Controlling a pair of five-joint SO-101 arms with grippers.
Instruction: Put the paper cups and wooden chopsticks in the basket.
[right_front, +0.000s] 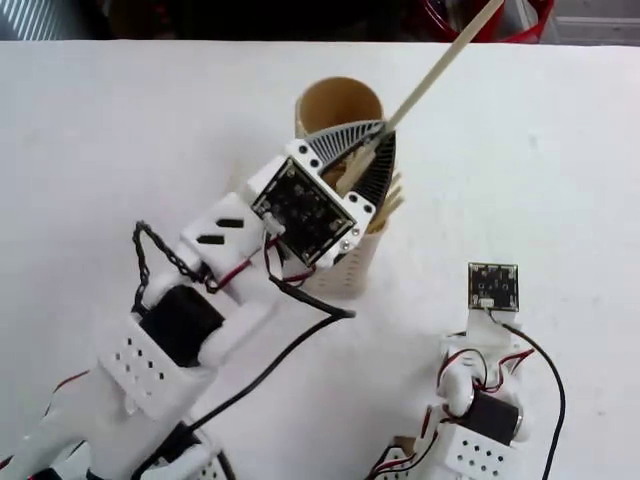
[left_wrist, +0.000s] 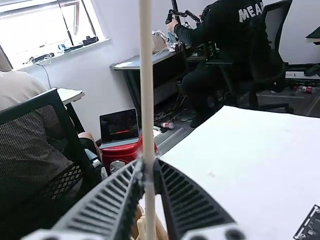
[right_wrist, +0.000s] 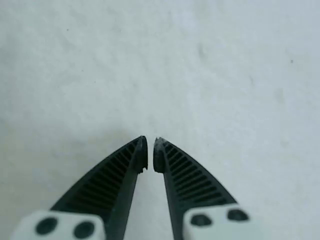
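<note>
Clamping a slender pale wooden chopstick (right_front: 445, 61) low down, left gripper (right_front: 380, 131) carries a light, stiff rod, likely to pivot; right gripper (right_wrist: 150, 150) closed, empty.

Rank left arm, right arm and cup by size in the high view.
1. Left arm, clearly largest.
2. Right arm, partly cut off by the frame edge.
3. Cup, partly hidden by the left arm.
</note>
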